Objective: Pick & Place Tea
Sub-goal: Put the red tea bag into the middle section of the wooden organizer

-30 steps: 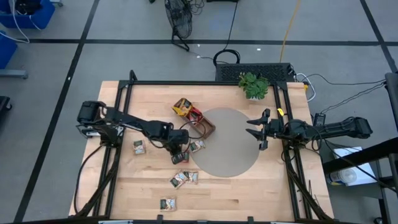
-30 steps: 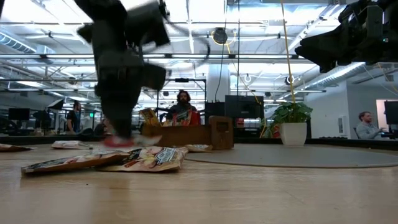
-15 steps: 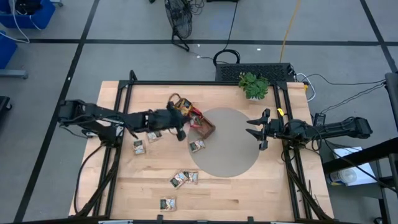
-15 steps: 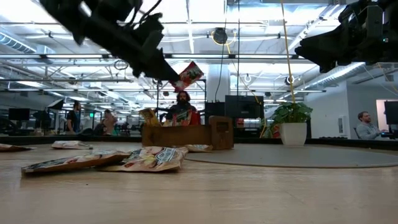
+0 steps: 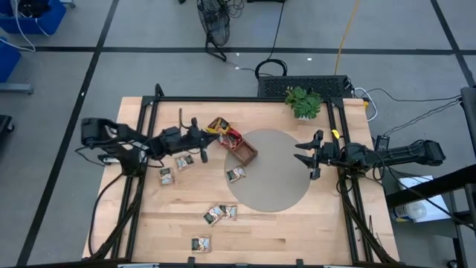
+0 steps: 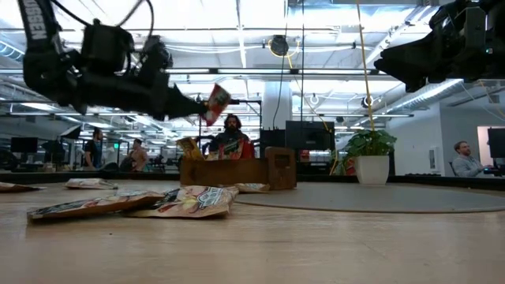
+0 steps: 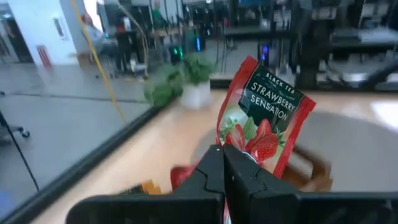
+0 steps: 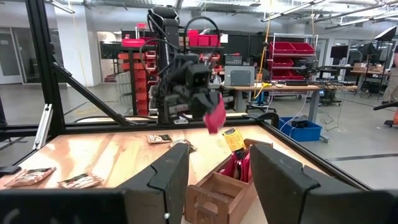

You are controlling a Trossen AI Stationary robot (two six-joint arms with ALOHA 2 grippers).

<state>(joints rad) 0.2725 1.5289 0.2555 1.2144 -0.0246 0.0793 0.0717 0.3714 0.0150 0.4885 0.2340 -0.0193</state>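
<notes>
Left gripper, high view: centre-left, raised beside the long brown wooden compartment tray. Low view: fingers pinched on a red square paper tea sachet, upper left. Left wrist view: sachet upright, centre. Right gripper, high view: spread, centre-right.

The small flat red paper tea sachet, printed with strawberries, reads "BLACK TEA" in small white letters and beneath it "STRAWBERRY SENSATION" on a dark green panel. No other lettering on the other things can be read.
</notes>
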